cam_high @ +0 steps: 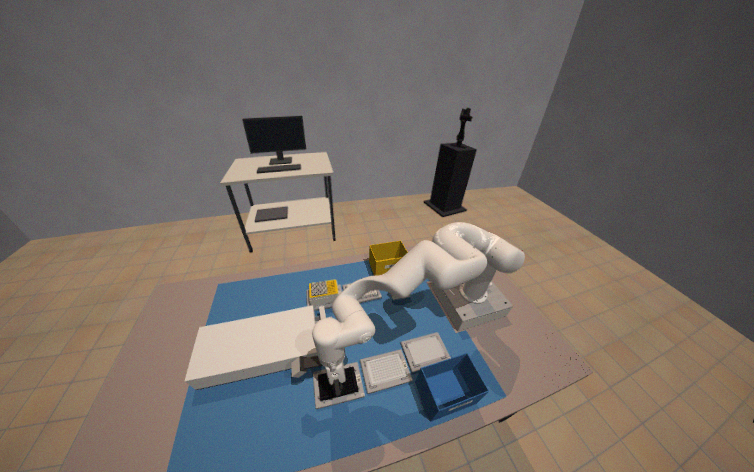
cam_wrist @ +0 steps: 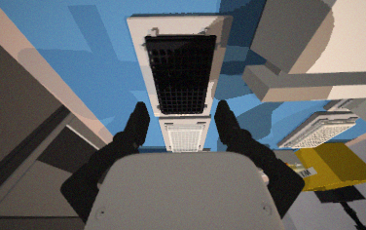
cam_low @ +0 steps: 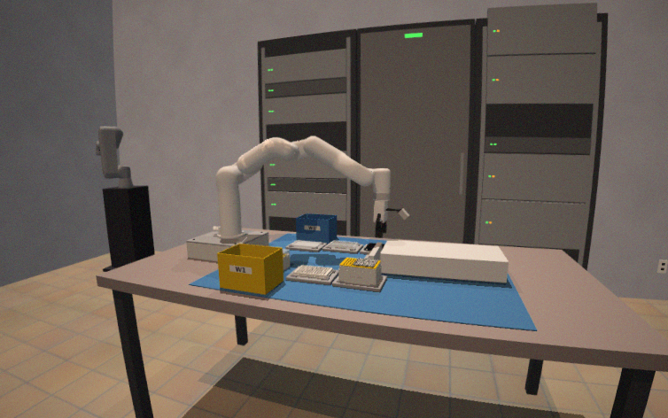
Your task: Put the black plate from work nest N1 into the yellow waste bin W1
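The black plate point(cam_high: 344, 386) lies flat in its light-grey nest N1 point(cam_high: 319, 401) at the front of the blue mat. It also shows in the wrist view point(cam_wrist: 181, 73) and, small, in the exterior view point(cam_low: 370, 244). My gripper point(cam_high: 335, 384) hangs fingers-down a little above the plate, open and empty; in the wrist view point(cam_wrist: 181, 114) the two black fingers straddle the plate's near end. The yellow bin W1 point(cam_high: 387, 256) stands upright and empty at the far side of the mat, near the bench edge in the exterior view point(cam_low: 250, 267).
The white cooler CD point(cam_high: 250, 345) lies just left of the nest, its drawer point(cam_wrist: 287, 85) partly out. Two white plates point(cam_high: 385, 370) point(cam_high: 425, 349) sit in nests to the right, then a blue bin point(cam_high: 451, 385). The yellow tip box point(cam_high: 323, 289) stands behind.
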### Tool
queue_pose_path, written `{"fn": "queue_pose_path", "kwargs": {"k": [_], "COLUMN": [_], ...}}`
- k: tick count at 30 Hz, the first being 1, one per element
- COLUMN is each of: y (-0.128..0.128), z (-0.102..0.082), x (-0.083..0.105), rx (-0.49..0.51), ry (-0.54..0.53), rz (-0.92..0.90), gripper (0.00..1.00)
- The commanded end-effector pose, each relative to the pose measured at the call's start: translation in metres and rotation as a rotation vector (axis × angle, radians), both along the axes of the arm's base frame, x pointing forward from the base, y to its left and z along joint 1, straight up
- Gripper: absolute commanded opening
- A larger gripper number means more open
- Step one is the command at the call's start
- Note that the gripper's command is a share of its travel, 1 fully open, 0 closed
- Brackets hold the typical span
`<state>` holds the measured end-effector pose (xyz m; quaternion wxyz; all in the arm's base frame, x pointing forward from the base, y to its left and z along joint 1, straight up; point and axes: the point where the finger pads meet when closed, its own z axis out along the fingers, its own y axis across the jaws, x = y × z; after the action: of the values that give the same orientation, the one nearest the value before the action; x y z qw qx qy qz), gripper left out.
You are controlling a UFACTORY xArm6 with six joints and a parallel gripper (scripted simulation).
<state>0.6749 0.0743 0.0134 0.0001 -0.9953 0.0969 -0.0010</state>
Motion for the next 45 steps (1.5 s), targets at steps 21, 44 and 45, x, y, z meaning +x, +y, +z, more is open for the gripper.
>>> {"fn": "queue_pose_path", "kwargs": {"k": [21, 44, 45], "y": [0.000, 0.000, 0.000], "z": [-0.032, -0.038, -0.038], "x": [0.002, 0.002, 0.002], "rx": [0.000, 0.000, 0.000], "ry": [-0.005, -0.005, -0.005], "rz": [0.000, 0.000, 0.000], "gripper": [1.00, 1.00, 1.00]}}
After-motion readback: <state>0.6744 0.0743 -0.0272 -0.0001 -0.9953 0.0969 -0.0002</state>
